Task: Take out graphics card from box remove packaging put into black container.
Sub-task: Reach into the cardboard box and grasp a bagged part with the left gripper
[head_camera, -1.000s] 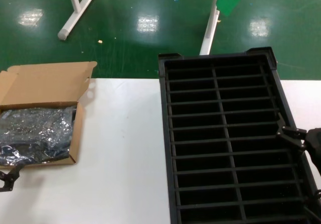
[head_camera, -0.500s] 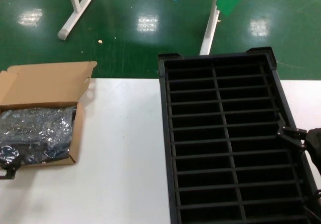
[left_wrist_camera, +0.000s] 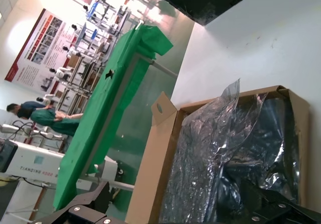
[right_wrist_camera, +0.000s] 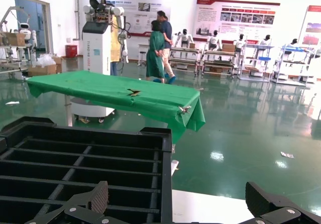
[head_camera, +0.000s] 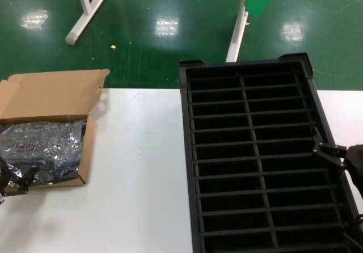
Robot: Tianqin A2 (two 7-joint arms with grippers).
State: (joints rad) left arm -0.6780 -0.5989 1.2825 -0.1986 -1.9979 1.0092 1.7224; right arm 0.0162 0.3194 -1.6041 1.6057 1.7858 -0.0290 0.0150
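The brown box [head_camera: 54, 94] lies open at the table's left with the crinkly silver packaging [head_camera: 42, 148] filling it. The graphics card is hidden inside that bag. My left gripper [head_camera: 8, 180] is at the box's near left corner, open. In the left wrist view its fingers straddle the box wall [left_wrist_camera: 155, 153], one finger [left_wrist_camera: 85, 209] outside and the other [left_wrist_camera: 271, 206] down against the packaging [left_wrist_camera: 210, 148]. The black container [head_camera: 187, 151] stands on the right with bare slots. My right gripper [head_camera: 330, 154] hovers open over its right rim [right_wrist_camera: 165, 174].
The white table [head_camera: 142, 179] runs between the box and the crate. Beyond its far edge lies green floor with white stand legs [head_camera: 85, 12]. A green-draped table [right_wrist_camera: 115, 96] and people stand farther off in the right wrist view.
My left gripper has moved from the table's front left corner up to the near end of the box, reaching the bag's edge. The right gripper has stayed put.
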